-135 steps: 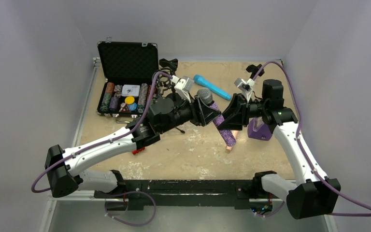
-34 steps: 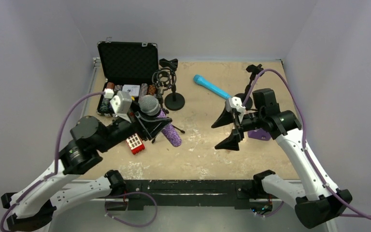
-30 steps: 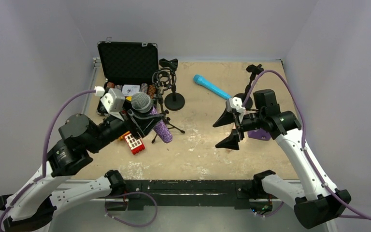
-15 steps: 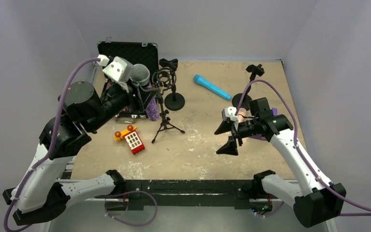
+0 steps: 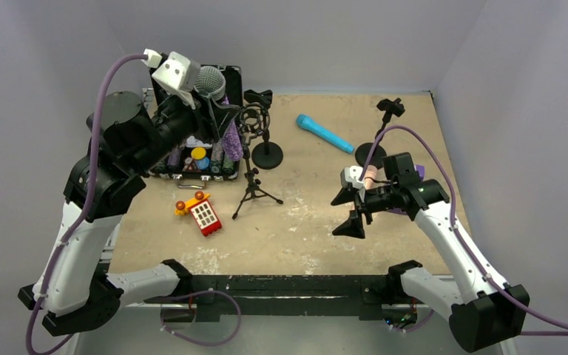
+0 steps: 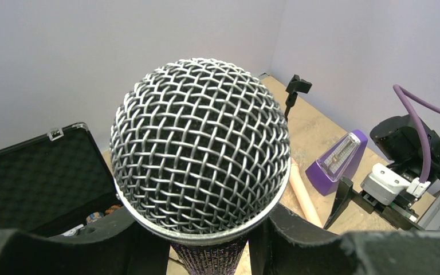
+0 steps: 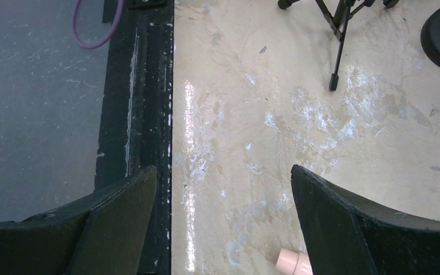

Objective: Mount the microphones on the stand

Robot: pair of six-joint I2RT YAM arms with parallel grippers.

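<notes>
My left gripper (image 5: 220,112) is shut on the glittery purple microphone (image 5: 231,140), held high and nearly upright with its silver mesh head (image 6: 200,149) on top. It hangs just left of the tripod stand (image 5: 251,194) and its ring mount (image 5: 252,120). In the left wrist view the black fingers (image 6: 321,246) press the purple barrel (image 6: 209,260). The blue microphone (image 5: 325,133) lies at the back centre. The pink microphone (image 5: 370,176) lies partly hidden under my right arm; its end (image 7: 294,263) shows by the right finger. My right gripper (image 5: 346,211) (image 7: 222,172) is open and holds nothing.
An open black case of poker chips (image 5: 192,89) stands back left, behind the held microphone. Two round-base stands (image 5: 268,155) (image 5: 373,154) rise at the back. A red and yellow toy (image 5: 201,214) lies front left. A purple metronome (image 6: 338,163) sits right. The black table edge (image 7: 143,114) runs under my right gripper.
My left arm has lifted the purple microphone up and back, from over the table's middle to beside the tripod stand's mount. The right gripper has drawn slightly back and down, now wide open.
</notes>
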